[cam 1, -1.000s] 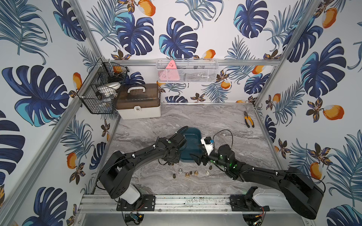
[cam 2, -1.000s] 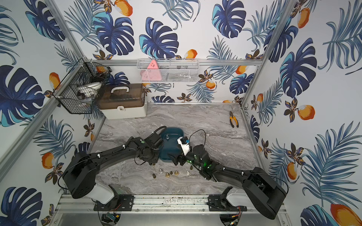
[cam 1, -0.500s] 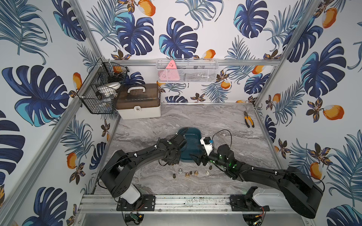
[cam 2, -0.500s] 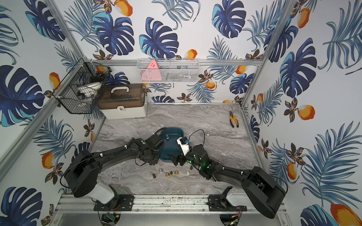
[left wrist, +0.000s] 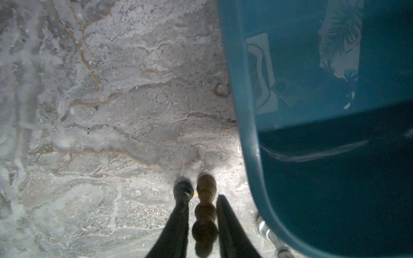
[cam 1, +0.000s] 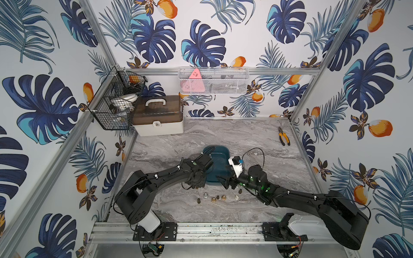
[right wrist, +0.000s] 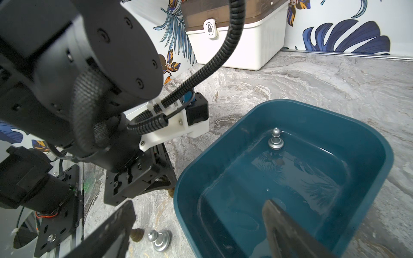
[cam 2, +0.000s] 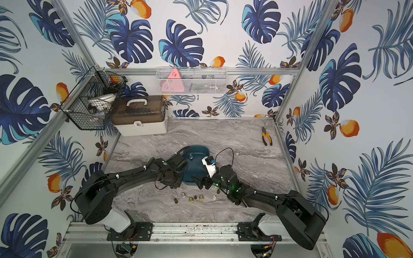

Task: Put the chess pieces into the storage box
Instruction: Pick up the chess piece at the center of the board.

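Up front, a loose row of chess pieces (cam 1: 218,197) sits on the bench (cam 1: 245,145): dark, silver, gold, and one white piece (cam 1: 236,197). Just beyond, the left gripper (left wrist: 202,198) sits low by the near corner of the storage box (cam 1: 218,147). Its jaws are squeezed narrow onto a brown piece (left wrist: 204,207), long axis along the fingers, ball end towards the wrist. The right gripper (right wrist: 200,203) gapes wide, holding nothing, jaws straddling the box's near wall. The teal box lies lengthways, near to far, with a silver pawn (right wrist: 276,140) upright inside. Far back, the white case (cam 1: 158,128) shows a padlock mark (right wrist: 210,28) on its latch.
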`<state>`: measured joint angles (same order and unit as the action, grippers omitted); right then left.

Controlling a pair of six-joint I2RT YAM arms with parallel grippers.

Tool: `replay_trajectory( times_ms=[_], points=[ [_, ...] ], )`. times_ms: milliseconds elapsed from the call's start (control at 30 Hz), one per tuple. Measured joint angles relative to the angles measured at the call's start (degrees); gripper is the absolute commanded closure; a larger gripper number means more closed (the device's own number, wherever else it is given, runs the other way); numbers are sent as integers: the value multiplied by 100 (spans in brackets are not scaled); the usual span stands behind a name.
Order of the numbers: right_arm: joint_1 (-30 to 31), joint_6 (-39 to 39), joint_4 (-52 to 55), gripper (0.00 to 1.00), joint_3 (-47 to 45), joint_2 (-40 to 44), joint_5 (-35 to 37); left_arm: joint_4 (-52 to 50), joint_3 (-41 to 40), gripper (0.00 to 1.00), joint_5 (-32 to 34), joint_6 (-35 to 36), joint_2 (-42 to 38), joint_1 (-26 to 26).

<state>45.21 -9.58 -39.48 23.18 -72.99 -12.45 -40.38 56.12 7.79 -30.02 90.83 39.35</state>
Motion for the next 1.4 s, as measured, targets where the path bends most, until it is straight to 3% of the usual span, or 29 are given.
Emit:
replay_trajectory(
  times_ms=[933, 1133, 1400],
  points=[
    [9, -20, 17, 9, -13, 50, 61, -2, 57, 84, 166, 0, 17, 37],
    [9, -28, 15, 9, -46, 101, 122, -323, 525, 85, 389, 0, -105, 37],
    [7, -46, 13, 9, -219, 369, 343, -1082, 2076, 84, 723, 72, 70, 42]
  ],
)
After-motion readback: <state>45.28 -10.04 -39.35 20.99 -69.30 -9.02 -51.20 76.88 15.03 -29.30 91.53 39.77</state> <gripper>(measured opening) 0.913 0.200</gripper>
